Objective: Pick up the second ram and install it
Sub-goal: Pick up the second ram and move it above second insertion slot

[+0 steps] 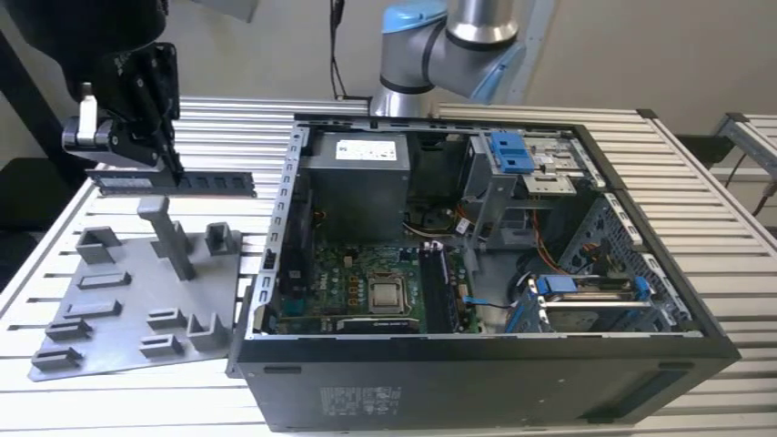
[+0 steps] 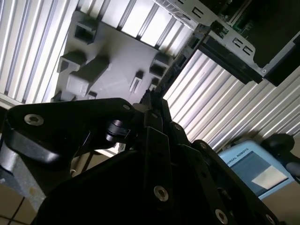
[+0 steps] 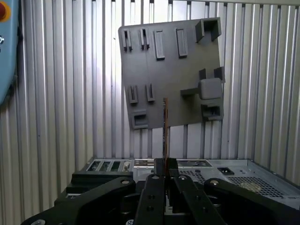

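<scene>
The gripper (image 1: 167, 169) is clenched on the second ram (image 1: 213, 183), holding it level in the air above the grey tray (image 1: 127, 300), beside the open computer case (image 1: 486, 382). The pickup looks done, but the ram is not yet installed in the case.

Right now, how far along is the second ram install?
Done: the ram is picked up and hangs clear of the tray. In hand: the gripper is shut on it, holding it level above the tray, on the exterior view's left of the case. Left: the install itself; the ram is not yet inside the case or at the motherboard.
</scene>
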{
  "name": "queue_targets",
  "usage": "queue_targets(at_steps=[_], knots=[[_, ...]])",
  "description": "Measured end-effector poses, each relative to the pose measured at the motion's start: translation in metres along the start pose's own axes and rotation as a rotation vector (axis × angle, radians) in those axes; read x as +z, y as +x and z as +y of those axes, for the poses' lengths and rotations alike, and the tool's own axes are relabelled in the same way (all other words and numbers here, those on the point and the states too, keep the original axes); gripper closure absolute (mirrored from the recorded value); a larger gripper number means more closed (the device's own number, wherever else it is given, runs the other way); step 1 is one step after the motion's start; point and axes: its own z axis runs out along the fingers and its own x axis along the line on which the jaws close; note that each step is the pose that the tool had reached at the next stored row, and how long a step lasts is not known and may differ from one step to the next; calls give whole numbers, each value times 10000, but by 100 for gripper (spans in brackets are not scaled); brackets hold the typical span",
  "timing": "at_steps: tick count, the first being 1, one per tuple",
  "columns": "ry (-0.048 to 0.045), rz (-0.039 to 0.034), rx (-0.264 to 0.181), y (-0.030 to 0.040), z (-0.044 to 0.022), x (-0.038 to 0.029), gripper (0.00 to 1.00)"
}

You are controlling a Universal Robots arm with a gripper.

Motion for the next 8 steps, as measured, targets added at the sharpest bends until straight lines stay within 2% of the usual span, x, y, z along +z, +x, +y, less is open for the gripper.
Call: queue_targets(at_steps=[8], knots=[[0, 1, 1, -20, -191, -2, 86]])
